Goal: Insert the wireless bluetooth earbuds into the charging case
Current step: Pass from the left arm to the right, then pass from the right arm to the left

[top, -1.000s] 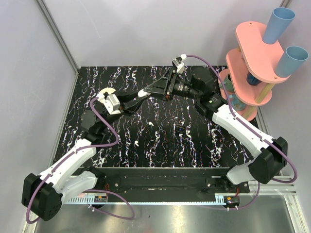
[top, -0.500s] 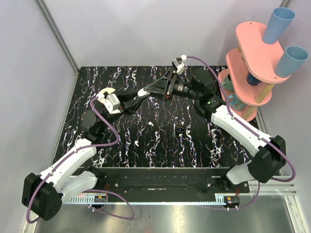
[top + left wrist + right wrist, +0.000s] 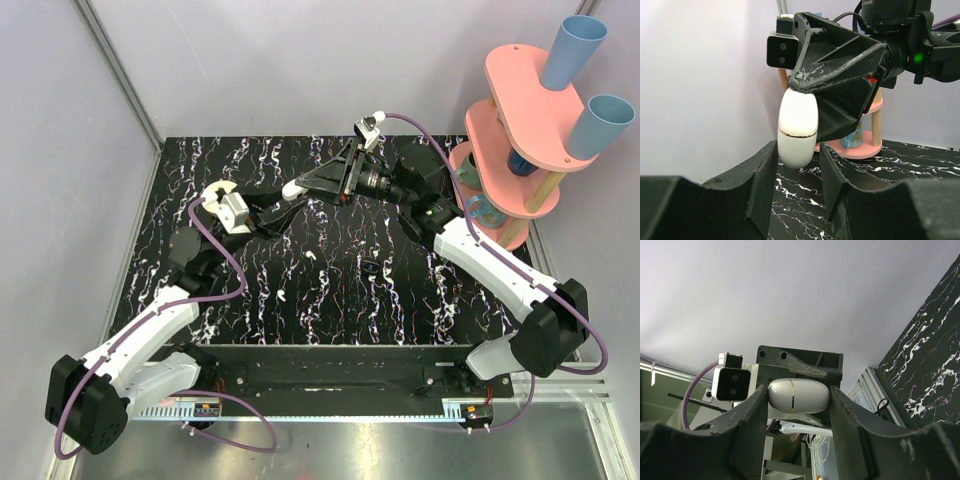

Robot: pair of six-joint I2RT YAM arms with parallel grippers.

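Cream with a thin gold seam, the charging case [image 3: 797, 120] is closed, its two halves together. It hangs in the air over the far part of the black, white-veined desk [image 3: 400, 300]. The right tool [image 3: 798, 391] is clamped on it: in the right wrist view both black fingers [image 3: 758, 412] press against the rounded sides of the case. In the left wrist view the case stands on end, gripped from above by the right tool.

The left tool [image 3: 797, 149] sits just below, its jaws slightly apart on either side of the case's lower end. A slim gap shows beside one finger; whether the other finger touches the case I cannot tell.

On the desk nearer the arm bases, well apart from the case, lie two tiny white pieces that look like the wireless bluetooth earbuds [image 3: 283, 297]. They are hard to tell from the marbling. A small dark object [image 3: 370, 268] lies to their right.

At the desk's far right stands a pink tiered stand [image 3: 520, 85] carrying blue cups [image 3: 575, 50].
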